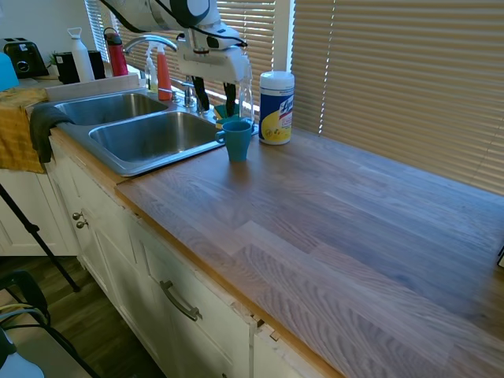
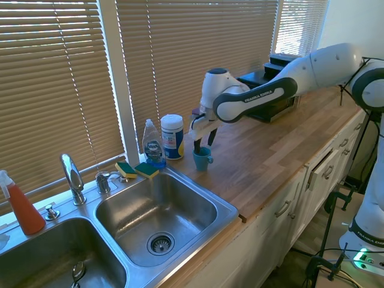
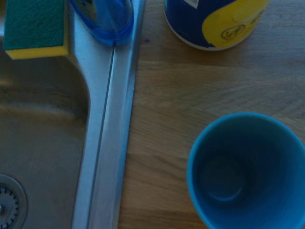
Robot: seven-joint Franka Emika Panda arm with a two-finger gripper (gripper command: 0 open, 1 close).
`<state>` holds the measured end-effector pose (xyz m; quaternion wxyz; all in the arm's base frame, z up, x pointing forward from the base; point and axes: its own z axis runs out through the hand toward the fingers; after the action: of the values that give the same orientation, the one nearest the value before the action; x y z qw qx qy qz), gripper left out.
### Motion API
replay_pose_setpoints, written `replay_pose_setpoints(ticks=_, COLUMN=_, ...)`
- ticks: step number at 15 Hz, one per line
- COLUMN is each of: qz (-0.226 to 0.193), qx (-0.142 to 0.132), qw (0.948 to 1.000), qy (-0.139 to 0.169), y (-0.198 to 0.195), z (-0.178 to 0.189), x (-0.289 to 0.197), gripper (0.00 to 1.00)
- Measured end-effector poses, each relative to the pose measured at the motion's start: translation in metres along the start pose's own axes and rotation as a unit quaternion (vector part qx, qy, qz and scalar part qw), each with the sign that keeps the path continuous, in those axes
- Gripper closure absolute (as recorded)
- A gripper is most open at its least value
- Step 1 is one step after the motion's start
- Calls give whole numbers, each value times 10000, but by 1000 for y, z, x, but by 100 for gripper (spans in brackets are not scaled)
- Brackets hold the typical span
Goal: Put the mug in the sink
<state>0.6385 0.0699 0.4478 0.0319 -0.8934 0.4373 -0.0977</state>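
Note:
The small teal-blue mug [image 1: 238, 140] stands upright and empty on the wooden counter, just right of the sink's rim [image 1: 169, 161]; it also shows as the mug [image 2: 201, 158] and from above as the mug [image 3: 248, 171]. My gripper [image 1: 215, 106] hovers open just above it, a little toward the window, with nothing between the fingers; the other side shows the gripper [image 2: 204, 144] with its fingertips near the mug's rim. The steel double-basin sink [image 2: 231, 210] is empty in its near basin, and its edge [image 3: 107, 143] runs beside the mug.
A white wipes canister [image 1: 276, 108] and a clear dish soap bottle [image 2: 153, 146] stand close behind the mug. Two sponges [image 2: 137, 170] lie on the sink's back ledge by the faucet [image 2: 72, 177]. A red spray bottle [image 2: 23, 207] stands at the far basin. Window blinds back the counter.

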Motion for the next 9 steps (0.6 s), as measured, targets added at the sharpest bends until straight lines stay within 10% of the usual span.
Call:
replay_pose_setpoints(ticks=7, qz=137, qx=-305, qw=9991, qy=-269, y=-26, z=67, x=21, gripper=0)
replay_pose_setpoints(ticks=8, qz=150, qx=-342, qw=9988, qy=-308, y=-25, z=75, x=21, gripper=100)
replay_pose_setpoints(ticks=9, qz=165, qx=-372, qw=9986, qy=-351, y=-25, z=82, x=20, gripper=100)
